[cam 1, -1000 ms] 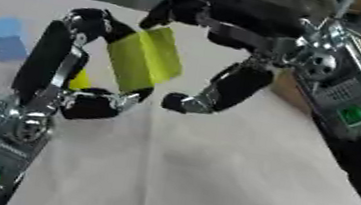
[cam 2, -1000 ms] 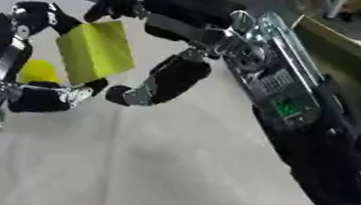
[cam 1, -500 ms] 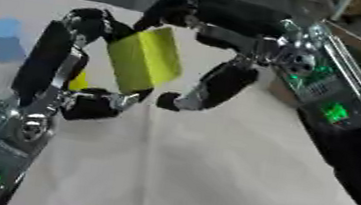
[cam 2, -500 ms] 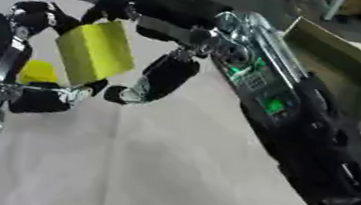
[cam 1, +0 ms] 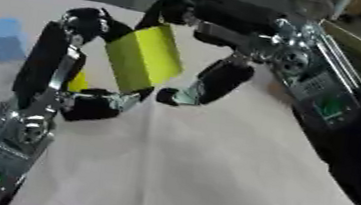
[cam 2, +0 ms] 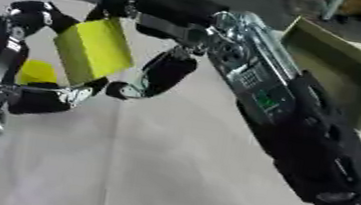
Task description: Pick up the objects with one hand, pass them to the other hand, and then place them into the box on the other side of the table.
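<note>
Both hands meet above the table: left hand (cam 1: pixel 63 83) clamped on yellow-green block (cam 1: pixel 144 58), right hand (cam 1: pixel 219 39) open beside it.

- Near half of the table (cam 1: pixel 208 179): bare cloth, open to either hand.
- Middle, above the table: yellow-green block (cam 1: pixel 143 59) clasped by left hand (cam 1: pixel 88 91), right hand (cam 1: pixel 219 44) open beside it, barring passage.
- Far right corner: olive box (cam 2: pixel 334 70), its tilted wall beside the right forearm.
- Left edge: blue block (cam 1: pixel 3 38); a small yellow object (cam 2: pixel 36 72) behind the left hand.
</note>
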{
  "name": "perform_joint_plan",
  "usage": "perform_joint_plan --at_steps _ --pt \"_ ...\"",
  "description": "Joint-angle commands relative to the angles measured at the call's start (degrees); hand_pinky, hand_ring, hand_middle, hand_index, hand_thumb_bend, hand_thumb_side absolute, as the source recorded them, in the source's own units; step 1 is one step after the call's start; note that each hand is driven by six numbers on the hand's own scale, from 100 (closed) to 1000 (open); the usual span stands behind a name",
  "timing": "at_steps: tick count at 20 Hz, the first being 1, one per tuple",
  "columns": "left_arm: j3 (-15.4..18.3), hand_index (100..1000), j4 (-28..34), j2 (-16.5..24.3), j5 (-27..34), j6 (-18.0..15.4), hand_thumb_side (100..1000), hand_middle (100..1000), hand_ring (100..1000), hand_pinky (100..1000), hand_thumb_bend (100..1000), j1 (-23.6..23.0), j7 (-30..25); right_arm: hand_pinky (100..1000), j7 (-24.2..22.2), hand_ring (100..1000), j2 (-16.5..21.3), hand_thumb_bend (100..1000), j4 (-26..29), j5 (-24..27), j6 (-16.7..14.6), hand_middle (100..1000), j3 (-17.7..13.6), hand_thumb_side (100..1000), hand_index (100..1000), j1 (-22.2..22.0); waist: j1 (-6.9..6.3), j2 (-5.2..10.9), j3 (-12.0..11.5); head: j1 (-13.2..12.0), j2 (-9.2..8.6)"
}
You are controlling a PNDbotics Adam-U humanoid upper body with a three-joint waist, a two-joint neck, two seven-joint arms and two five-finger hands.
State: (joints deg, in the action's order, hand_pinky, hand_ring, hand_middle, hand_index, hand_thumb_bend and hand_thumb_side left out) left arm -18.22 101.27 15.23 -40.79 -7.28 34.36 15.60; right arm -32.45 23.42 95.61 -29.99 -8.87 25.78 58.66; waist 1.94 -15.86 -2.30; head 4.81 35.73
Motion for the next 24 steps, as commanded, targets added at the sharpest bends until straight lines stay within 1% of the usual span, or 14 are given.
perform_joint_plan --at_steps 1,7,15,20,22,24 --pt "0.3 515 1.2 0.2 0.9 -0.4 100 382 471 575 146 0.8 0.6 884 1.0 810 0.1 469 -0.2 0.4 0.5 788 -0.3 292 815 1.0 0.70 2.37 0.1 0.0 0.08" --pt "0.3 516 1.0 0.0 1.2 -0.7 100 382 471 575 144 0.9 0.7 878 2.3 804 0.0 442 -0.3 1.6 1.3 755 -0.2 271 788 1.1 0.65 2.25 -0.1 0.0 -0.06" --pt "0.3 516 0.8 -0.2 1.5 -0.4 100 381 470 573 142 1.0 0.1 869 3.4 791 0.3 373 0.5 3.9 2.5 729 -0.1 223 768 1.1 0.61 2.20 -0.2 -0.1 -0.23" --pt "0.3 515 0.6 -0.4 1.5 0.0 100 380 468 570 142 1.0 0.1 865 3.4 785 0.5 357 0.9 4.7 2.9 709 -0.1 209 752 1.1 0.59 2.15 -0.2 0.0 -0.36" --pt "0.4 514 0.4 -0.5 1.4 0.4 100 378 467 569 139 1.0 0.1 866 3.3 787 0.6 380 1.1 4.9 2.9 713 -0.1 217 756 1.1 0.59 2.12 -0.2 0.0 -0.42" --pt "0.4 514 0.3 -0.5 1.4 0.8 100 378 467 568 138 1.0 0.1 865 3.3 783 0.8 359 1.4 5.2 3.0 696 -0.1 201 743 1.0 0.58 2.06 -0.2 -0.1 -0.51"
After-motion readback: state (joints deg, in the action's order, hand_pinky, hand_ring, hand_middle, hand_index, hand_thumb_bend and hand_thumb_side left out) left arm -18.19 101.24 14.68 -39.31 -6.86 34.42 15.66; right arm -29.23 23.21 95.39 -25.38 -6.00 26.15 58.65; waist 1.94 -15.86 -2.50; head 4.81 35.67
